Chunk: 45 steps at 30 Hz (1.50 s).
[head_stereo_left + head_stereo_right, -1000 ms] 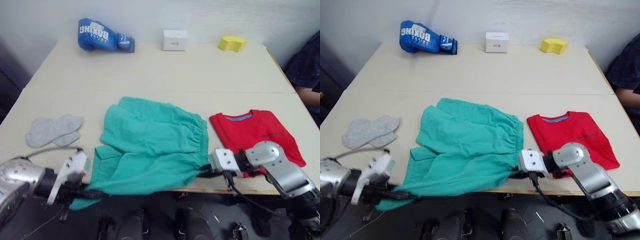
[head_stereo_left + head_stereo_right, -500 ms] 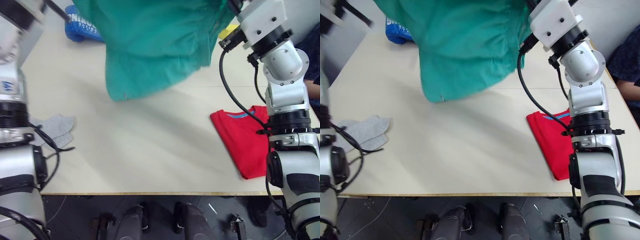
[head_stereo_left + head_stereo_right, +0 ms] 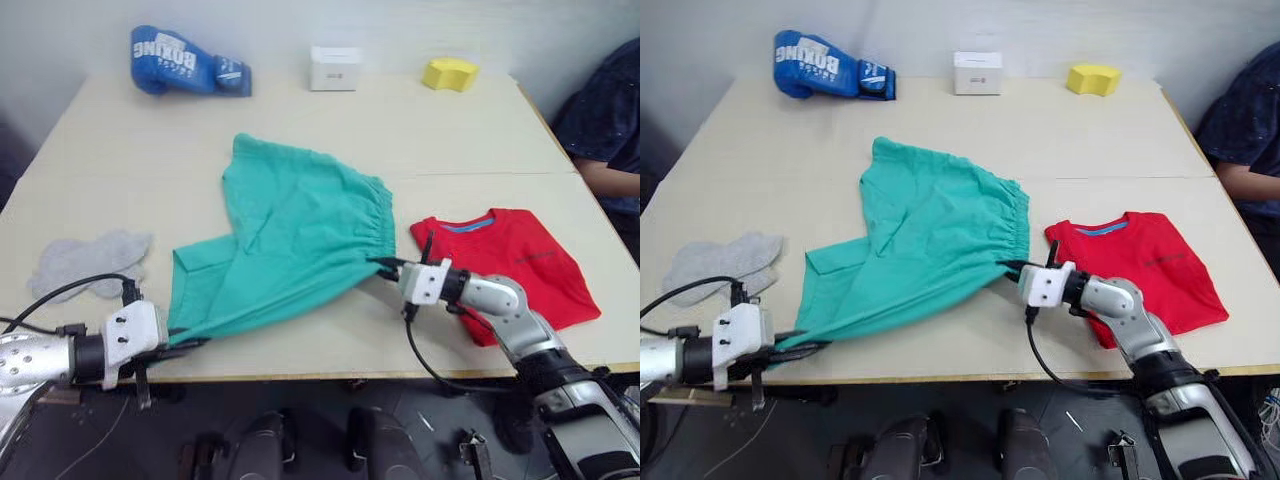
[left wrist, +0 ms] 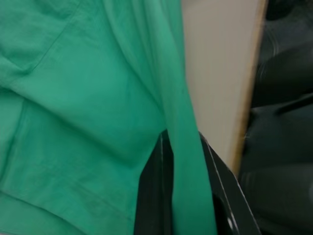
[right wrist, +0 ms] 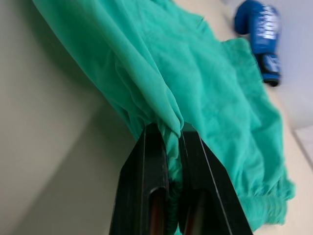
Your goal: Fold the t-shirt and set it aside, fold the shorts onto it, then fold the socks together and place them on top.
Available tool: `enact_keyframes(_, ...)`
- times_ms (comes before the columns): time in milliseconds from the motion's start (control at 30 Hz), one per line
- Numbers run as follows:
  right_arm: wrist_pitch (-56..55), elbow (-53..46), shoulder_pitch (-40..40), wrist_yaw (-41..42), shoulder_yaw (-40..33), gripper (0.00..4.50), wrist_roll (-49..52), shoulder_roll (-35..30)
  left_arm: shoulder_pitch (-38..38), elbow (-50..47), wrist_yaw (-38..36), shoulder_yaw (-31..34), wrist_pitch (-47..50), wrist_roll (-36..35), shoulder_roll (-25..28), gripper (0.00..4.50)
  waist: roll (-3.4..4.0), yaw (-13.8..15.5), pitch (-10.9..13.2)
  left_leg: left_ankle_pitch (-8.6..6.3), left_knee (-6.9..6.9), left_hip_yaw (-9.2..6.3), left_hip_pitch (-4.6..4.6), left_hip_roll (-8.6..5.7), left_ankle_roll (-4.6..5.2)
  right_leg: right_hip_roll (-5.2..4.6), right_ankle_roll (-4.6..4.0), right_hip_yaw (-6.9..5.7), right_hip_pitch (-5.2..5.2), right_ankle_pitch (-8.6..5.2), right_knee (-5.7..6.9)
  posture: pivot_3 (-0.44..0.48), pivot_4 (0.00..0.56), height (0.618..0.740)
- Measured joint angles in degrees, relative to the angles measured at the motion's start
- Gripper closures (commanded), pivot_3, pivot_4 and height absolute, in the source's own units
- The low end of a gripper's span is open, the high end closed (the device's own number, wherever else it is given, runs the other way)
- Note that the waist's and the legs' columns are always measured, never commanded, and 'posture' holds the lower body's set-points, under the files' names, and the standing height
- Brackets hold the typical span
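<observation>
Left eye view: shorts (image 3: 290, 240) spread mid-counter (image 3: 120, 150), stretched between both hands. Left hand (image 3: 190, 343) clamps hem corner at shorts' near-left; right hand (image 3: 385, 268) clamps waistband. T-shirt (image 3: 510, 265) folded right of shorts; socks (image 3: 85, 260) left.

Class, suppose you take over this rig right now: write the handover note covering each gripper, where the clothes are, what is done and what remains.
Left gripper: shut on a near corner of the shorts, at the table's front edge.
Right gripper: shut on the shorts at the waistband end, beside the t-shirt.
Shorts lie spread mid-table, stretched between both grippers, not folded.
T-shirt lies folded on the robot's right.
Socks lie loose on the robot's left, untouched.
Done: t-shirt folded and set aside.
Left: fold shorts onto t-shirt, then fold socks together and place on top.
</observation>
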Motion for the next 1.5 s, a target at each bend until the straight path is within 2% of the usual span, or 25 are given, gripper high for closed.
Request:
enact_keyframes(67, 1.5, -1.5, 2.9, 3.7, -0.6, 4.5, 2.8, -2.9, 6.5, -3.7, -2.6, 4.2, 9.1, -1.2, 2.4, 4.46, 0.04, 0.5, 0.0, 0.02, -0.08, 0.05, 0.08, 0.14, -0.04, 0.16, -0.95, 0.1, -0.01, -0.49, 0.01, 0.0, 0.15, 0.74)
enact_keyframes(133, 3.4, -4.0, 6.4, 7.4, -0.7, 4.5, 5.5, -4.7, 8.4, -5.1, -4.1, 6.1, 13.5, -1.3, 2.5, 4.46, 0.02, 0.7, 0.0, 0.02, -0.18, 0.1, 0.26, 0.21, -0.33, 0.18, -1.25, 0.06, -0.04, -0.7, 0.05, 0.0, 0.15, 0.74)
enact_keyframes(200, 5.4, -5.8, 8.5, 9.5, -0.8, 4.5, 7.6, -5.3, 8.7, -5.9, -4.8, 7.5, 15.7, -1.4, 2.6, 4.46, 0.02, 0.6, 0.0, 0.04, -0.14, 0.17, 0.36, 0.36, -0.86, 0.2, -1.06, -0.12, -0.03, -0.6, 0.26, 0.0, 0.15, 0.74)
enact_keyframes(233, 6.8, -7.9, 10.5, 10.8, -1.2, 4.5, 9.1, -6.6, 8.7, -6.3, -5.5, 8.4, 16.9, -1.5, 2.7, 4.46, 0.03, 0.6, 0.0, -0.01, -0.15, 0.16, 0.37, 0.4, -0.95, 0.21, -0.67, -0.19, -0.05, -0.39, 0.36, 0.0, 0.15, 0.74)
enact_keyframes(333, 10.0, -13.4, 16.0, 13.7, -2.0, 4.5, 12.4, -9.7, 8.3, -6.6, -7.9, 10.1, 19.9, -2.1, 3.1, 4.46, -0.04, 0.7, -0.1, -0.25, -0.12, 0.09, 0.51, 0.56, -1.21, 0.36, -0.83, -0.34, 0.02, -0.74, 0.5, 0.0, 0.15, 0.74)
enact_keyframes(467, 12.8, -16.6, 18.8, 13.7, -4.0, 4.5, 13.9, -9.8, 4.1, -6.4, -10.3, 10.8, 21.8, -3.1, 5.1, 4.46, -0.04, 0.6, -0.1, -0.26, -0.1, 0.1, 0.53, 0.64, -1.23, 0.45, -0.84, -0.35, 0.02, -0.75, 0.53, 0.0, 0.15, 0.74)
enact_keyframes(600, 19.1, -20.7, 19.6, 13.7, -7.9, 4.5, 17.8, -9.9, -6.3, -3.5, -12.1, 10.6, 22.9, -6.5, 8.0, 4.46, -0.04, 0.7, -0.1, -0.36, -0.02, 0.1, 0.56, 0.67, -0.96, 0.44, -0.86, -0.32, 0.06, -0.69, 0.54, 0.0, 0.15, 0.74)
enact_keyframes(667, 23.8, -23.0, 19.5, 13.7, -9.4, 4.5, 20.4, -10.5, -14.5, 0.2, -12.9, 8.4, 22.2, -8.1, 10.4, 4.46, -0.05, 0.7, -0.1, -0.34, -0.03, 0.08, 0.56, 0.68, -0.96, 0.44, -0.9, -0.32, 0.06, -0.67, 0.52, 0.0, 0.15, 0.74)
enact_keyframes(733, 30.3, -25.6, 19.1, 13.8, -11.3, 4.5, 23.7, -11.5, -29.9, 6.5, -13.3, -0.4, 19.4, -7.5, 12.2, 4.46, 0.01, 1.3, -0.1, -0.34, -0.03, 0.09, 0.6, 0.65, -0.95, 0.43, -0.9, -0.3, 0.08, -0.64, 0.54, 0.0, 0.15, 0.74)
enact_keyframes(800, 36.6, -27.5, 17.3, 13.4, -13.1, 4.5, 26.5, -11.7, -48.7, 15.1, -13.5, -11.6, 14.6, -3.0, 10.5, 4.46, 0.01, 1.9, -0.1, -0.28, -0.06, 0.11, 0.57, 0.66, -0.95, 0.47, -0.93, -0.3, 0.05, -0.56, 0.52, 0.0, 0.15, 0.74)
enact_keyframes(867, 41.5, -28.7, 16.0, 12.0, -14.7, 4.5, 28.6, -11.5, -61.8, 22.7, -14.9, -20.6, 10.8, 2.9, 6.4, 4.46, 0.06, 2.2, -0.1, -0.1, -0.05, 0.18, 0.57, 0.6, -1.19, 0.5, -0.85, -0.31, 0.05, -0.51, 0.61, 0.0, 0.15, 0.74)
enact_keyframes(900, 43.2, -28.8, 15.0, 11.3, -14.8, 4.5, 29.0, -11.3, -65.3, 25.3, -15.7, -23.5, 9.5, 4.9, 5.1, 4.46, 0.06, 2.2, -0.1, -0.05, -0.04, 0.2, 0.5, 0.57, -1.18, 0.54, -0.82, -0.32, 0.01, -0.5, 0.61, 0.0, 0.15, 0.74)
enact_keyframes(933, 46.7, -27.9, 13.5, 10.2, -15.3, 4.5, 29.7, -11.3, -75.7, 34.7, -17.9, -30.1, 5.6, 10.1, -1.3, 4.46, 0.07, 2.7, -0.2, 0.14, 0.07, 0.25, 0.54, 0.5, -0.85, 0.71, -0.8, -0.35, 0.08, -0.51, 0.73, 0.0, 0.15, 0.74)
enact_keyframes(967, 49.5, -27.1, 9.7, 9.0, -15.0, 4.5, 29.7, -10.3, -83.6, 43.6, -18.6, -33.7, 1.5, 14.3, -6.6, 4.46, -0.02, 2.9, -0.1, 0.18, 0.35, 0.29, 0.23, 0.6, -0.8, 1.24, -0.62, -0.51, -0.24, -0.42, 0.8, 0.0, 0.15, 0.74)
enact_keyframes(1033, 52.6, -26.1, 3.6, 8.1, -14.8, 4.5, 29.5, -9.7, -95.3, 59.8, -20.0, -39.7, -6.3, 21.4, -14.6, 4.46, -0.07, 3.3, -0.1, 0.37, 0.63, 0.41, -0.4, 0.58, -0.61, 1.2, -0.49, -0.44, -0.83, -0.18, 0.94, 0.0, 0.15, 0.74)
enact_keyframes(1100, 53.6, -24.5, 0.6, 7.9, -14.7, 4.5, 28.9, -9.1, -100.9, 71.2, -20.4, -42.3, -13.1, 26.0, -18.6, 4.46, -0.09, 2.9, -0.1, 0.18, 1.01, 0.74, -0.49, 0.67, -0.43, 1.15, -0.43, -0.29, -0.98, -0.18, 1.04, 0.0, 0.15, 0.74)
enact_keyframes(1167, 53.3, -17.1, -5.1, 7.2, -13.0, 4.5, 24.9, -7.1, -106.4, 86.2, -17.2, -43.4, -20.7, 31.2, -22.6, 4.46, -0.18, 1.9, -0.1, 0.1, 1.07, 0.97, -0.55, 0.65, -0.23, 1.11, -0.3, -0.13, -1.09, -0.11, 1.02, 0.0, 0.15, 0.74)
enact_keyframes(1233, 52.6, -11.4, -9.6, 6.7, -11.6, 4.5, 21.7, -5.3, -108.6, 95.2, -13.7, -43.6, -26.3, 34.6, -25.7, 4.46, -0.22, 1.4, -0.1, 0.02, 1.08, 1.1, -0.56, 0.63, -0.1, 1.05, -0.21, 0.03, -1.15, -0.12, 1.04, 0.0, 0.15, 0.74)
enact_keyframes(1333, 51.5, -2.0, -16.7, 6.3, -9.7, 4.5, 17.5, -3.2, -109.4, 103.9, -7.1, -43.5, -29.6, 38.9, -27.6, 4.46, -0.24, 0.5, -0.1, -0.02, 1.1, 1.15, -0.68, 0.62, -0.05, 1.03, -0.13, 0.1, -1.25, -0.08, 1.22, 0.0, 0.15, 0.74)
enact_keyframes(1500, 46.0, 14.0, -24.8, 6.2, -9.5, 4.5, 11.7, -0.2, -109.3, 109.4, 1.0, -42.1, -29.4, 42.4, -28.6, 4.46, -0.26, 0.4, 0.0, 0.0, 1.35, 1.25, -1.27, 0.63, -0.04, 1.05, -0.09, 0.23, -1.85, -0.06, 1.56, 0.0, 0.15, 0.74)
